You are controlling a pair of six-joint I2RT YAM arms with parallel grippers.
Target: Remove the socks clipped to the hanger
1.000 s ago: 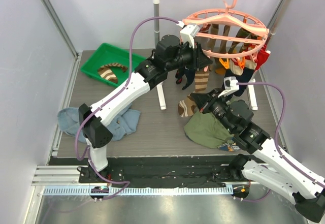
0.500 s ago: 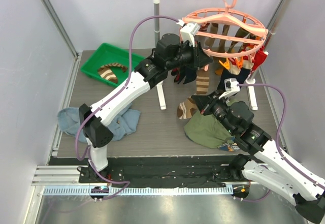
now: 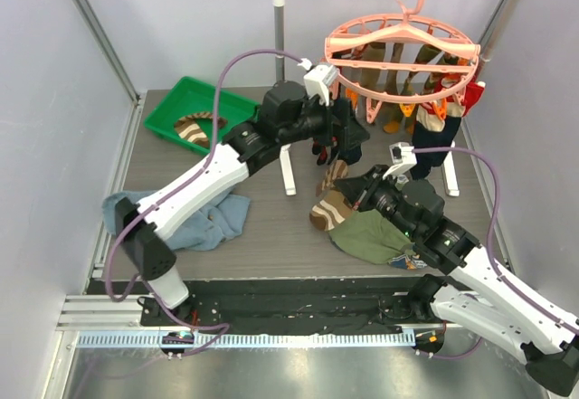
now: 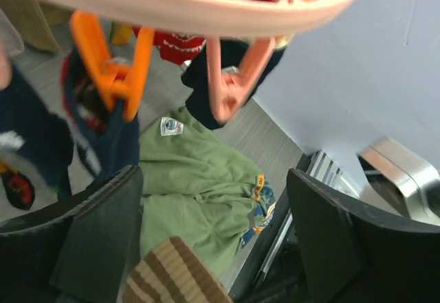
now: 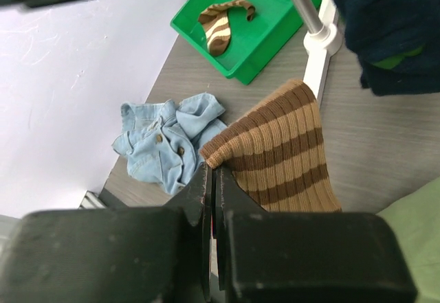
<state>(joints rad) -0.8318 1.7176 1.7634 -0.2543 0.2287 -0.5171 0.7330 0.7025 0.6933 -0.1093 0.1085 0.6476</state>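
- The round salmon-pink plastic clip hanger (image 3: pixel 403 42) hangs up high, with mixed-colour socks (image 3: pixel 398 78) clipped under its ring.
- The left tool (image 4: pixel 213 238) is just below the hanger's pegs, spread wide and holding nothing.
- The right tool (image 5: pixel 212 179), lower beneath the hanger, pinches a tan-and-brown striped sock (image 5: pixel 282 152) by its edge.

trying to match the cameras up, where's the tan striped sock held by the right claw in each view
Top external: striped sock at centre, in the right claw, just left of the green garment.
Left wrist: striped sock at the bottom edge, below the green garment.
Right wrist: striped sock at centre, cuff pinched by the right claw.
Shared landmark: green garment.
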